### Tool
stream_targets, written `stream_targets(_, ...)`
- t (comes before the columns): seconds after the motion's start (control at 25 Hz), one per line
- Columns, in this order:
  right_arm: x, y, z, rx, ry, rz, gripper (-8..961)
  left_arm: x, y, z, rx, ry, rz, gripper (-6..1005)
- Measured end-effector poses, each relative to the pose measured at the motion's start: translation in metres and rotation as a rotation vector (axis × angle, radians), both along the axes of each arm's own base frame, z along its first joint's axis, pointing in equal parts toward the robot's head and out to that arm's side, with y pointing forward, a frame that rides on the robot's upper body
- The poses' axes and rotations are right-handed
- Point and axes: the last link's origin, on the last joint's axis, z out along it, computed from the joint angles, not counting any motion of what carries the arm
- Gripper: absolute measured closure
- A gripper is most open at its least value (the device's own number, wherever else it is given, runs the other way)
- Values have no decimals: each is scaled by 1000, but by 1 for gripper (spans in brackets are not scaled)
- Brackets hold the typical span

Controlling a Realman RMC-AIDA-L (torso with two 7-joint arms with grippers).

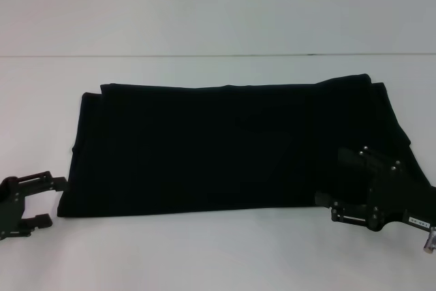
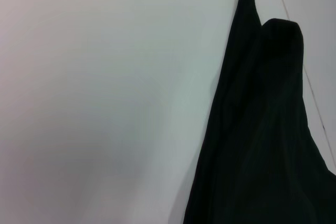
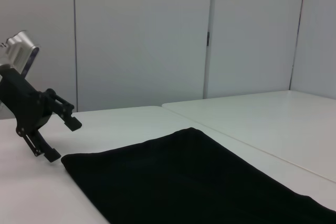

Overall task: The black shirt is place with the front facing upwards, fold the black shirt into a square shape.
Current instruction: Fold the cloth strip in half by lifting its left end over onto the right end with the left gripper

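Head view shows your left gripper (image 1: 41,201) just off the shirt's near left corner, jaws spread wide and holding nothing, probably lined up to take that corner. Your right gripper (image 1: 354,212) sits over the near right end of the black shirt (image 1: 218,148); it is open and pinches no cloth. The shirt lies as a long folded band across the white table (image 1: 218,257), edges fairly straight. You have bare table on all sides for folding.
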Motion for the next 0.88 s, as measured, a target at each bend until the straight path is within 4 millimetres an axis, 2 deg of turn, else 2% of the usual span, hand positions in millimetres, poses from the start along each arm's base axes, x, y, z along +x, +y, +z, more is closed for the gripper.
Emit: stream_targets(0.88, -2, -1, -1, -3, 20, 1, 7, 20, 27, -23, -44, 6, -31, 91)
